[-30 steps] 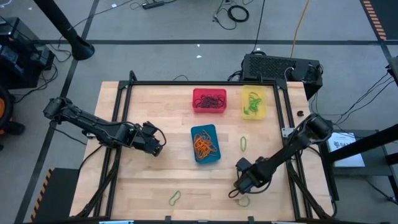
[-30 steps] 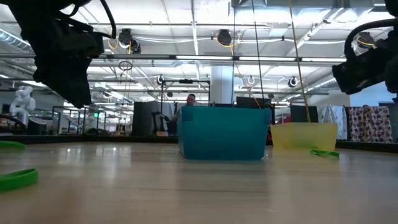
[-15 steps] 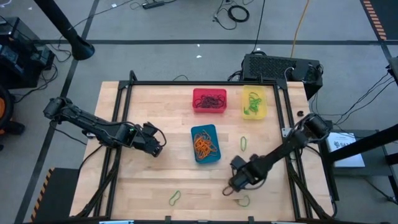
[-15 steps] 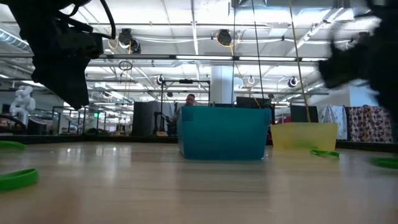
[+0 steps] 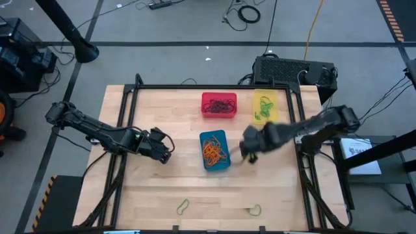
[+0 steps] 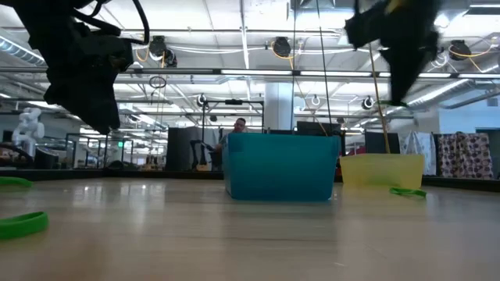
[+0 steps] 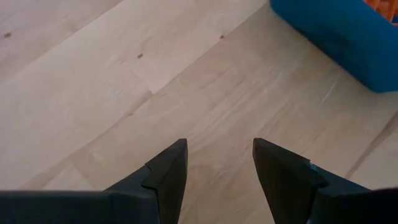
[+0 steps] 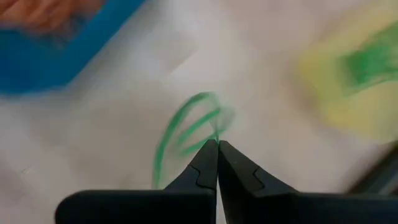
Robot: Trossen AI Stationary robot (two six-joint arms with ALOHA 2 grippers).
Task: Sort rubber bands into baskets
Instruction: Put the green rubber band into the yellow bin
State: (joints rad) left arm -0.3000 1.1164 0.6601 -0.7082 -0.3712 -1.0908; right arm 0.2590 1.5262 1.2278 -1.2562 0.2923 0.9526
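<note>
Now you're pinching a green rubber band (image 8: 186, 127) in the fully closed right gripper (image 8: 217, 148), hanging beside the blue basket (image 5: 214, 150) toward the yellow basket (image 5: 265, 108); left gripper (image 7: 219, 163) is idling open, empty.

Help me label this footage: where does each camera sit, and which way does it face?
High view: overhead, straight down on table; both arms, left gripper, right gripper.
Low view: tabletop height, level toward the room; arms hang from above.
Left wrist view: past open fingers at bare wood.
Right wrist view: past shut fingers pinching a green rubber band.
Shared: blue basket appears in all four; yellow basket in three.
</note>
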